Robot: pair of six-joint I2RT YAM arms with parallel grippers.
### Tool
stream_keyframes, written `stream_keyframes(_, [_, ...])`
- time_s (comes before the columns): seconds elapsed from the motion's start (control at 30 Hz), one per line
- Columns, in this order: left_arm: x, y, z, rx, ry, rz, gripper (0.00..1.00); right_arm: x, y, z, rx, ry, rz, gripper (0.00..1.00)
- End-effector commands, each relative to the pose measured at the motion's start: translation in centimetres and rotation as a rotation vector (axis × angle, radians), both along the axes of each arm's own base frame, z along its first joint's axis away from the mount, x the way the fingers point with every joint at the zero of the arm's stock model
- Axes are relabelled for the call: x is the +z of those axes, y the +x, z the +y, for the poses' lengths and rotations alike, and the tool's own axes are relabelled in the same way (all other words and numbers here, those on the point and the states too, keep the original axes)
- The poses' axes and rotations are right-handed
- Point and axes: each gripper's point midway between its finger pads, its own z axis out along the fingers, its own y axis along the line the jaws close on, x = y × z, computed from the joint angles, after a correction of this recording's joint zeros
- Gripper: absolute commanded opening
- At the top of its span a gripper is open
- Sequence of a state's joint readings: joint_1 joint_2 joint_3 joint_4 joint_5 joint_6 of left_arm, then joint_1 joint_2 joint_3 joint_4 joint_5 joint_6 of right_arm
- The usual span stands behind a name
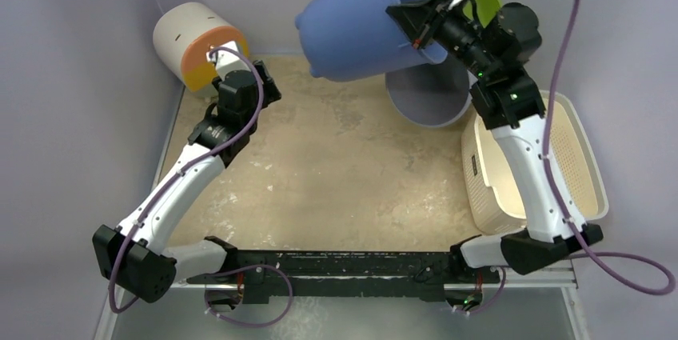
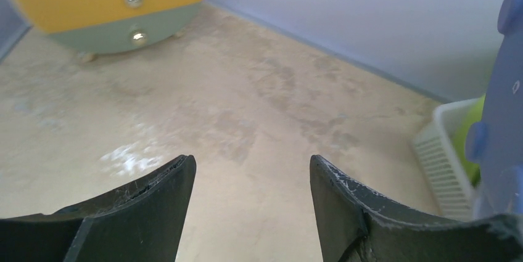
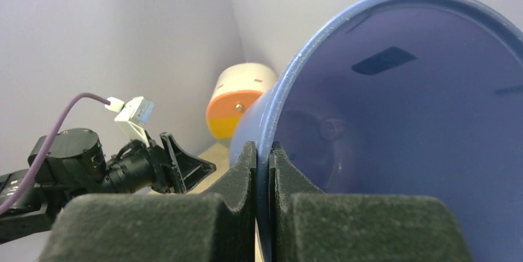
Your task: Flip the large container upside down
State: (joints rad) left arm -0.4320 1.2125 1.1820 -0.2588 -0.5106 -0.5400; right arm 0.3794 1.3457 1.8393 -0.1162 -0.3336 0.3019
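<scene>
The large container (image 1: 364, 24), a blue bucket, hangs in the air at the back of the table. It is tipped onto its side, with its mouth facing right and its base to the left. My right gripper (image 1: 424, 24) is shut on its rim, and in the right wrist view the pads (image 3: 247, 163) pinch the blue wall (image 3: 401, 120) from both sides. My left gripper (image 1: 268, 88) stands open and empty at the back left, well above the tabletop (image 2: 247, 108). The container's edge (image 2: 502, 108) shows at the right of the left wrist view.
A white, orange and yellow drum (image 1: 192, 44) lies at the back left corner, close to the left gripper. A grey-lavender round tub (image 1: 432, 100) sits under the lifted container. A cream basket (image 1: 560, 156) stands at the right edge, with something green (image 2: 472, 132) behind it.
</scene>
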Motion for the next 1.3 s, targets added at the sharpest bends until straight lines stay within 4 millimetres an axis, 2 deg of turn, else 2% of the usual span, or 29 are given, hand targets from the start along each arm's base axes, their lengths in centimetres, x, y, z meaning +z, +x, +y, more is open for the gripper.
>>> stream_keyframes(0.0, [-0.3, -2.7, 5.1, 0.213, 0.042, 0.005, 0.67, 3.7, -2.2, 2.6, 0.205, 0.092, -0.136, 0.0])
stream_keyframes(0.17, [-1.4, -5.4, 8.7, 0.36, 0.092, 0.032, 0.67, 0.6, -0.6, 5.2, 0.331, 0.12, -0.051, 0.0])
stream_keyframes(0.33, [-1.4, -7.7, 10.8, 0.437, 0.095, 0.009, 0.67, -2.6, 1.2, 7.2, 0.428, 0.136, 0.029, 0.0])
stream_keyframes(0.47, [-1.2, -8.9, 11.8, 0.478, 0.113, 0.01, 0.66, -6.2, 2.3, 9.6, 0.513, 0.145, 0.118, 0.0])
stream_keyframes(0.63, [-0.7, -9.8, 12.6, 0.507, 0.111, -0.011, 0.66, -9.8, 2.3, 13.3, 0.621, 0.147, 0.209, 0.0])
stream_keyframes(0.8, [0.1, -10.2, 13.0, 0.523, 0.116, -0.02, 0.66, -13.0, 1.2, 17.4, 0.749, 0.134, 0.297, 0.0])
stream_keyframes(0.9, [0.6, -10.4, 13.3, 0.534, 0.115, -0.033, 0.66, -14.9, 0.3, 19.2, 0.832, 0.149, 0.35, 0.0])
stream_keyframes(1.27, [2.2, -10.2, 13.4, 0.541, 0.125, -0.058, 0.66, -22.9, -0.7, 20.7, 1.046, 0.27, 0.64, 0.0])
